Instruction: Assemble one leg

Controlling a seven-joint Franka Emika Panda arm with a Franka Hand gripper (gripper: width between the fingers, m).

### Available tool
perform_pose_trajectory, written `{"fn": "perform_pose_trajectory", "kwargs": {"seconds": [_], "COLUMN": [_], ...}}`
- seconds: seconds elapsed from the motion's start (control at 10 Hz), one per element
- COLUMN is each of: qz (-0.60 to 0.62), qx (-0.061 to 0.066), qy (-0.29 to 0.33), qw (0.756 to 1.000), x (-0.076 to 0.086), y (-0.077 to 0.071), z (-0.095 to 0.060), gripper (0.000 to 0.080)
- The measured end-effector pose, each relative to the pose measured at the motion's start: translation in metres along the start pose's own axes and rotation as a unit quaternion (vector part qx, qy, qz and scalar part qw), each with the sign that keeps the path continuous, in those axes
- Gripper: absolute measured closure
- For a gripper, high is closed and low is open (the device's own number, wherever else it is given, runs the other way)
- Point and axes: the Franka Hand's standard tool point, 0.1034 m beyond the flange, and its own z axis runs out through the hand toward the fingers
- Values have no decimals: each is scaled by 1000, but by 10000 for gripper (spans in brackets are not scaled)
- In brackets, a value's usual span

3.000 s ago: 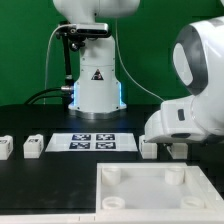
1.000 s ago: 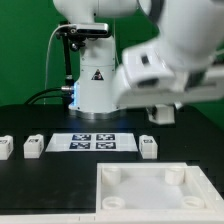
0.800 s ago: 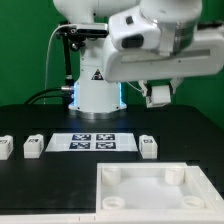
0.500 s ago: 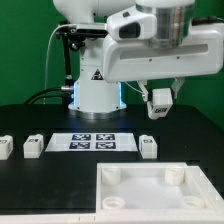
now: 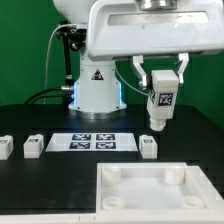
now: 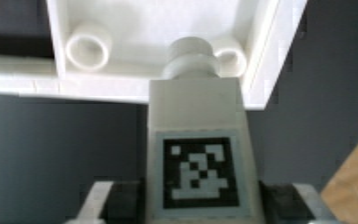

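Observation:
My gripper (image 5: pixel 160 80) is shut on a white leg (image 5: pixel 160 105) with a black-and-white tag on its face and holds it upright in the air, above the table's right part. In the wrist view the held leg (image 6: pixel 201 140) fills the middle, its round peg end pointing at a corner socket (image 6: pixel 208 55) of the large flat white square part (image 6: pixel 140 50). Three more legs lie on the table: one at the exterior view's far left (image 5: pixel 4 148), one beside it (image 5: pixel 34 147), one right of the marker board (image 5: pixel 149 147).
The marker board (image 5: pixel 92 142) lies in the middle of the black table. The large white square part (image 5: pixel 160 190) with round corner sockets fills the front right. The robot's white base (image 5: pixel 95 85) stands behind the marker board.
The arm has lifted a leg from the table at the right, swung up and left, and now holds it upright with its tag facing the exterior camera.

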Motion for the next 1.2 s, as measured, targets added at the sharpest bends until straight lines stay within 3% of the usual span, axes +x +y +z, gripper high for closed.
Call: {"fn": "perform_pose_trajectory", "kwargs": {"seconds": [0.3,0.4,0.5,0.8,1.2], "qz": [3,3,1,0,8], "qx": [-7,-5,0,-2,3], "qy": [109,94,99,97,91], "qw": [994,996,995,995,996], "x": [-8,-11,-4,14,22], "y": [4,2,-10,-5,-10], "z": [3,6,11,52,85], "gripper": [506,506,506,506,506]}}
